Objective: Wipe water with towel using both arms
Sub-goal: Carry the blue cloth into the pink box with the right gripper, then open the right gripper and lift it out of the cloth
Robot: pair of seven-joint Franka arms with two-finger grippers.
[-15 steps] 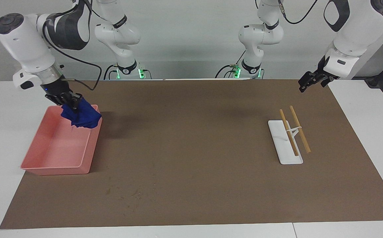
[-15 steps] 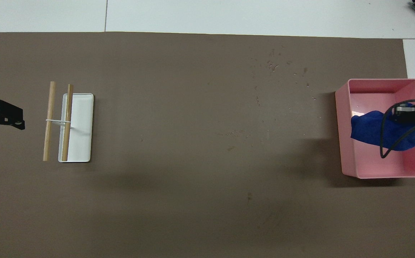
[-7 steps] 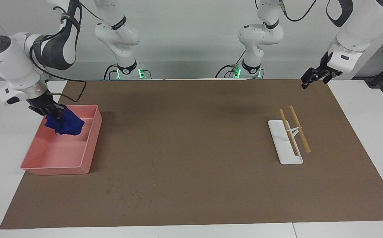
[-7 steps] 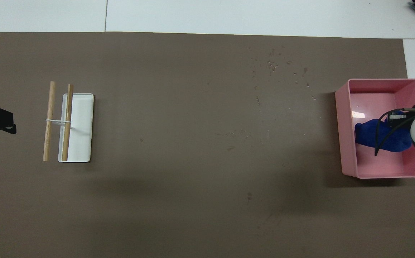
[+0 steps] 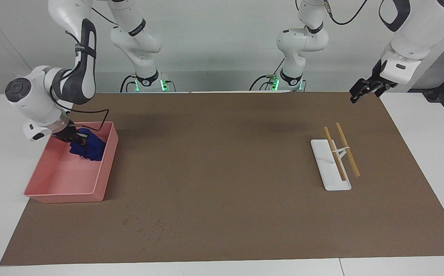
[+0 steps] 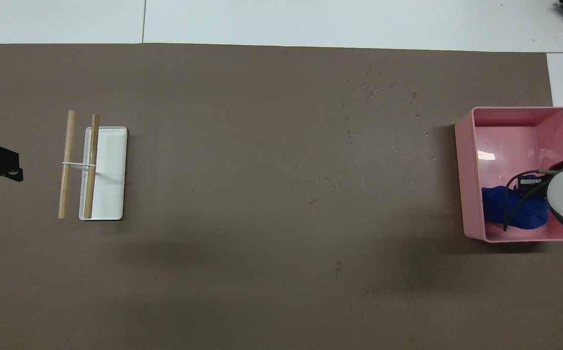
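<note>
Here the towel (image 5: 89,148), a bunched deep-blue cloth, lies inside the pink tray (image 5: 105,180), in the corner that is nearest to the robots and on the side toward the table's middle. The right gripper (image 5: 73,138) is down in the tray and touches the towel, but if its fingers clench the cloth or have let it go I cannot tell, because the wrist and a black cable (image 6: 514,204) cover them from above. The tray stands at the right arm's end of the brown mat (image 5: 222,199). Well apart, at the left arm's end, a white flat stand (image 5: 331,166) lies with 2 wooden sticks (image 5: 341,151) across it, joined by a thin white band. The left gripper (image 5: 359,92) hangs in the air over the mat's end near that stand, its fingers spread apart and holding nothing. Small dark specks (image 6: 373,90) are scattered on the mat between the tray and the middle.
</note>
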